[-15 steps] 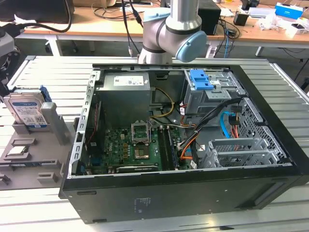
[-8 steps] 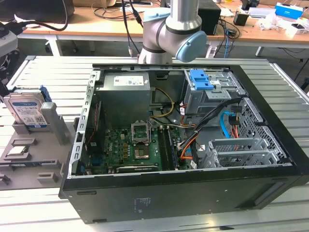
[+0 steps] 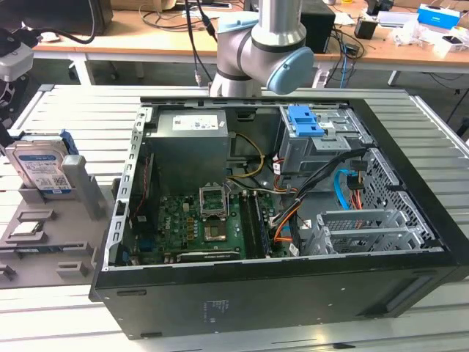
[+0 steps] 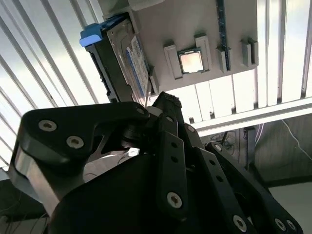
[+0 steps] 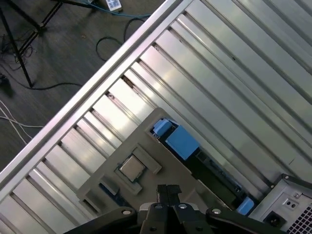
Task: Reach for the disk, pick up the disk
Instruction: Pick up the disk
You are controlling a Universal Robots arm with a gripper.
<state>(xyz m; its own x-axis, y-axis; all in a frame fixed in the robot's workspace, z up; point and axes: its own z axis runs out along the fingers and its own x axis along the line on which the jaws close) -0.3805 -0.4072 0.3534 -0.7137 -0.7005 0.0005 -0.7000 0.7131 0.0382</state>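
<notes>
Evidently worth starting at the hand: closed on nothing in the first wrist view, hanging above the grey fixture tray and touching nothing. Just past it, upright on its long edge in a slot of that tray, stands the hard drive, blue rails along its edges, a bare processor chip seated in a pocket beside it. Tray and drive both on the slatted aluminium bench, to the exterior view's left of the open computer case. Risks, by judgement: coming down closed would land on the drive's top edge instead of straddling it; coming in skewed could tip the drive in its slot or catch only a plastic rail and slip; drifting sideways could knock the chip from its pocket. Possible too to mistake the blue latch on the case's drive cage for the drive's rails. As for writing: a white-and-blue barcode label on the drive's face, print too small to read; likewise the sticker on the power supply.
</notes>
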